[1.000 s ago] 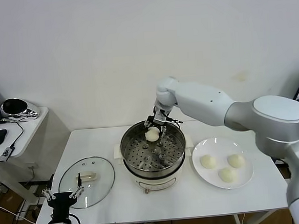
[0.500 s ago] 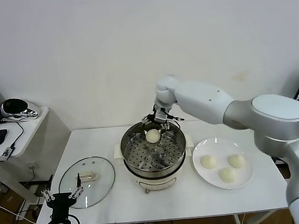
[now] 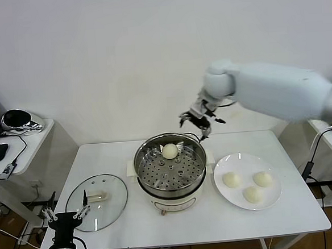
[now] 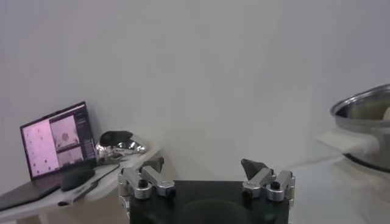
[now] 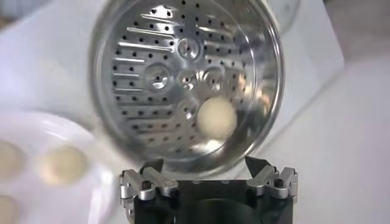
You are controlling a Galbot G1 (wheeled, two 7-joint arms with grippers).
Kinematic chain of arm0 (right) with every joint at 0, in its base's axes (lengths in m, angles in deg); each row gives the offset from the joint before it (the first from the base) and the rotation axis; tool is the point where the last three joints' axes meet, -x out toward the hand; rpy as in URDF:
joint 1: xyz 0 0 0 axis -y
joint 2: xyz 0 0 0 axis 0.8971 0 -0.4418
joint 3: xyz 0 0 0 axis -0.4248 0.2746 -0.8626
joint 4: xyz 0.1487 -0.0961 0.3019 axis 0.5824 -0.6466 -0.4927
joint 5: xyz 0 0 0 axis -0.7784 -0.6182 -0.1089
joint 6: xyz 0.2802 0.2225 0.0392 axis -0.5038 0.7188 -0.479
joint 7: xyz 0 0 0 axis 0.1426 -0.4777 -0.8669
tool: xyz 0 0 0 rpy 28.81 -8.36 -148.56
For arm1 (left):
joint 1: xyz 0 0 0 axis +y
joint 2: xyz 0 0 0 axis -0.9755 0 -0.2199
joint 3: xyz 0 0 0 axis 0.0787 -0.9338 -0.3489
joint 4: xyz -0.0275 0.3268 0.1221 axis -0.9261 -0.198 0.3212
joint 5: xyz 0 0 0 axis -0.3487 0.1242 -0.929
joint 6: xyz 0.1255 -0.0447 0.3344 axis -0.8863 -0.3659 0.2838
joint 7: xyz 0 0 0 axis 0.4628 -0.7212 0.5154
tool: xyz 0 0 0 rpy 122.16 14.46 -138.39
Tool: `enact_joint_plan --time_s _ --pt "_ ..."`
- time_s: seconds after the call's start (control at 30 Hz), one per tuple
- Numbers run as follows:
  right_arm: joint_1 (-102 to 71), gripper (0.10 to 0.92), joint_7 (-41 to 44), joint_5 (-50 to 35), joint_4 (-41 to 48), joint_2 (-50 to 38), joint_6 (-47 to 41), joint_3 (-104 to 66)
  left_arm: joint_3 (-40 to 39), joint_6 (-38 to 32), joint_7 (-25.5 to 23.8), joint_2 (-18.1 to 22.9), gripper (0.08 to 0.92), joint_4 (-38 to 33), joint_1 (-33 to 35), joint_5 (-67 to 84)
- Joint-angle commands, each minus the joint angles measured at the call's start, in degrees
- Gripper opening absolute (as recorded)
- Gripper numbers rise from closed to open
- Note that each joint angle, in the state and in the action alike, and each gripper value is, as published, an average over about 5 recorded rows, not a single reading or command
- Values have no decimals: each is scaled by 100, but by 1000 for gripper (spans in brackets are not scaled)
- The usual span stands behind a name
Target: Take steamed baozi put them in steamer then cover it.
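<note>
White wall fills the background behind a white rectangular table (image 3: 178, 223). At the table's centre stands the steamer (image 3: 170, 171), a round shiny stainless-steel pot on a white electric base, with a perforated tray inside. One steamed baozi (image 3: 169, 151), a small smooth cream-white bun, sits on the tray near the pot's far wall. Three more buns (image 3: 231, 180) (image 3: 262, 179) (image 3: 252, 194) lie on a flat round white plate (image 3: 245, 161) just beside the steamer, on the robot's right.

On the robot's left of the steamer, the cover (image 3: 96, 202), a round clear glass lid with a metal rim and a pale oblong handle, lies flat on the table.

The right gripper (image 3: 198, 122) hangs in the air above the steamer's far right rim, on a large white arm reaching in from the right. Its fingers are spread wide and hold nothing. Its wrist camera looks down into the pot at the single bun.

The left gripper (image 3: 64, 219) waits low at the table's near left edge, by the lid, its fingers also spread wide and empty.

A small white side table (image 3: 28, 146) at far left carries a laptop, a black mouse and a shiny metal object.
</note>
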Motion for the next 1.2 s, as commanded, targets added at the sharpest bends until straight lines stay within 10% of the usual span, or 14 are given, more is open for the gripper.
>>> enact_joint_plan --time_s 0.03,1.2 --pt "328 823 130 -418 -1816 -2597 -2539 356 -10 7 -6 -1 823 -27 -14 -12" --pt "-4020 823 -213 1573 1135 -764 -1448 -2403 207 4 -25 83 823 -62 65 -107"
